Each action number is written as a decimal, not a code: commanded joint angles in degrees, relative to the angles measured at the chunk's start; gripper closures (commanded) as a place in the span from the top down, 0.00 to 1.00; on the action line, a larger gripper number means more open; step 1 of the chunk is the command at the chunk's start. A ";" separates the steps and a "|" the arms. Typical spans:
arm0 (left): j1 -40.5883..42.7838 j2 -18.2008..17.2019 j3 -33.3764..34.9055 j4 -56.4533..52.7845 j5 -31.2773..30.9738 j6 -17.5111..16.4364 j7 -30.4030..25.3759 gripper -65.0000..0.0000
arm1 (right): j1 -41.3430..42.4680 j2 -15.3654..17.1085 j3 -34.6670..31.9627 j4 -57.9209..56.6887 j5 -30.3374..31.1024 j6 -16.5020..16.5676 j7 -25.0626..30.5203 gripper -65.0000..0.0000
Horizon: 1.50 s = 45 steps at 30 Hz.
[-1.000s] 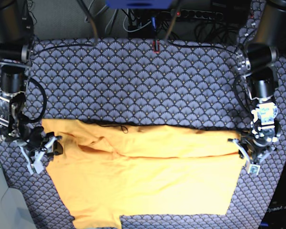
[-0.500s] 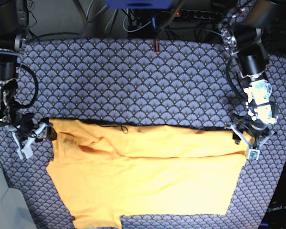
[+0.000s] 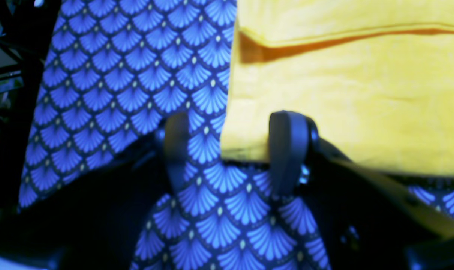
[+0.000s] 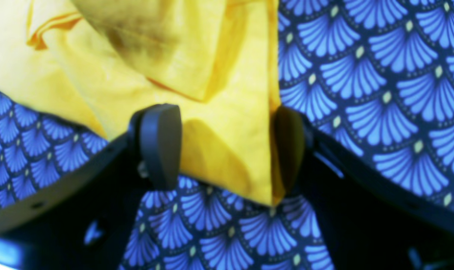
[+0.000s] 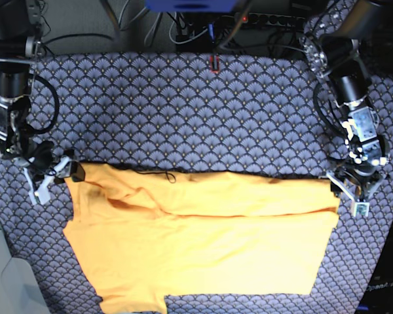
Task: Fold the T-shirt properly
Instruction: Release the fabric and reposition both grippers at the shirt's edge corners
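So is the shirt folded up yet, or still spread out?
Partly folded. The T-shirt lies flat with its far edge doubled over as a band; the rest is spread wide on the patterned table cover.

Open cloth behind the shirt
Patterned tablecloth (image 5: 203, 118) lies bare beyond the T-shirt (image 5: 196, 242); cables (image 5: 183, 29) crowd its far edge.

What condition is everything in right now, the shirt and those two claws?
T-shirt: lying flat on the patterned cloth, top part folded over, not held.
Left gripper: open, shirt corner between its jaws.
Right gripper: open, shirt edge between its jaws.
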State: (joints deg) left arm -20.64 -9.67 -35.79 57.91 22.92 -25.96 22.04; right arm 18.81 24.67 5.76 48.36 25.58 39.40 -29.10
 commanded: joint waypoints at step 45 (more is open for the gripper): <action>-3.14 -0.57 -6.36 -11.89 -5.47 1.12 -4.50 0.52 | -4.26 -0.01 5.27 0.56 -0.31 0.60 0.58 0.00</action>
State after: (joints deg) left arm -22.48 -9.91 -42.33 45.50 17.10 -24.62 17.30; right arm 14.26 23.97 11.18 48.53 26.50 39.79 -26.06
